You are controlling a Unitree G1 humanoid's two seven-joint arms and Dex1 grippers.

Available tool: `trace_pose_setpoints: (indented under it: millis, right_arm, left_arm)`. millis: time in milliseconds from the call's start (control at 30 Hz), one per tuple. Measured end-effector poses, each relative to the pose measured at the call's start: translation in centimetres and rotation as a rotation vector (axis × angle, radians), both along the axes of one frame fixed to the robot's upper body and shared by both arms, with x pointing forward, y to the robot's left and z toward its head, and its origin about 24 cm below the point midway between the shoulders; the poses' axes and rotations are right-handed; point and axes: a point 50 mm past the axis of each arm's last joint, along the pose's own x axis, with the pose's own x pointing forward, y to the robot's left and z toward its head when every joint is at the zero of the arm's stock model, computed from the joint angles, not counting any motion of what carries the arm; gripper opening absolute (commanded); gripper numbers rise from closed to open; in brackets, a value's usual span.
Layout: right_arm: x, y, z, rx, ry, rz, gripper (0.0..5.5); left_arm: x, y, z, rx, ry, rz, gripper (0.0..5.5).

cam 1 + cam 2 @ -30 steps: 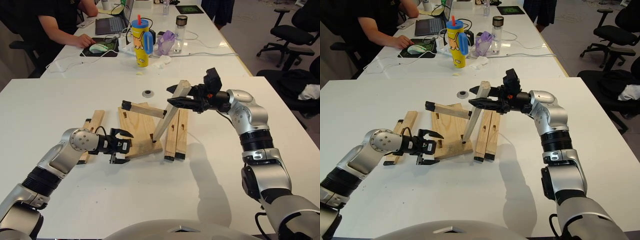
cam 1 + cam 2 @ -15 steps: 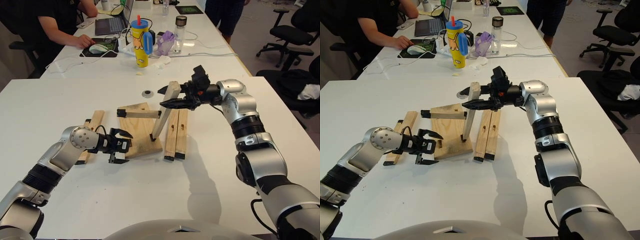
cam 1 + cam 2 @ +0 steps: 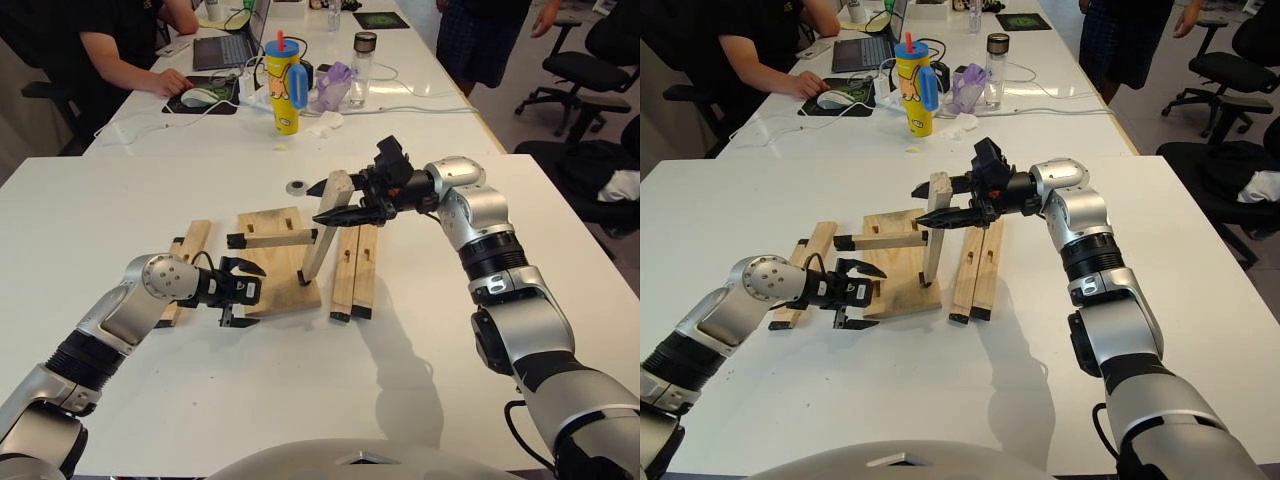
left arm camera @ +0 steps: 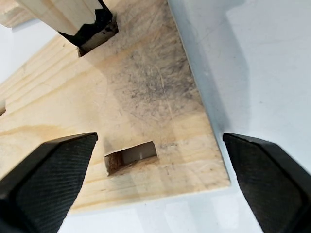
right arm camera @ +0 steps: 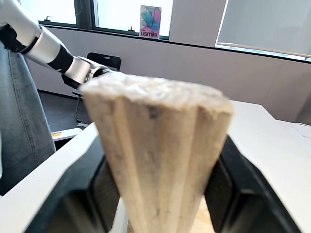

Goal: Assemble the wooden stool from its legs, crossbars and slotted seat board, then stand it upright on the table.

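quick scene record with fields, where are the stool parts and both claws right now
seat board: pale slotted wooden board, flat on white table
held leg: black-tipped wooden leg, tilted, lower end at the board, short wooden crossbar jutting from it
right claw: shut on the leg's upper end
left claw: open, at the board's near corner by an empty slot
spare parts: two wooden bars flat right of the board; wooden pieces left of it

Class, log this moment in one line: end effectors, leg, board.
right end effector: shut on leg | leg: tilted, lower end on board | left end effector: open at board corner | slot: empty
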Motion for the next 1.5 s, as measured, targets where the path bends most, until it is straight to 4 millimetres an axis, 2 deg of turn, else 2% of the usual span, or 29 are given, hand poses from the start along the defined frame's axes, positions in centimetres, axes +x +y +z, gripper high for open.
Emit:
trace_pose_setpoints:
  millis: [633,733,1300,1500]
  right_arm:
    - [-0.2,0.0,-0.3,0.068,0.024,-0.068,2.03]
    - [-0.2,-0.1,-1.0,0.066,0.03,-0.076,2.03]
    - [-0.4,-0.9,-0.5,0.026,0.038,-0.071,2.03]
    - [-0.2,-1.0,-1.0,0.028,0.037,-0.078,2.03]
  left_arm:
    - [0.1,-0.2,-0.2,-0.01,0.0,0.005,4.8]
    - [0.1,-0.2,-0.2,-0.012,0.001,0.005,4.8]
    - [0.2,-0.2,-0.3,-0.016,0.001,0.006,4.8]
    - [0.2,-0.2,-0.3,-0.017,0.002,0.007,4.8]
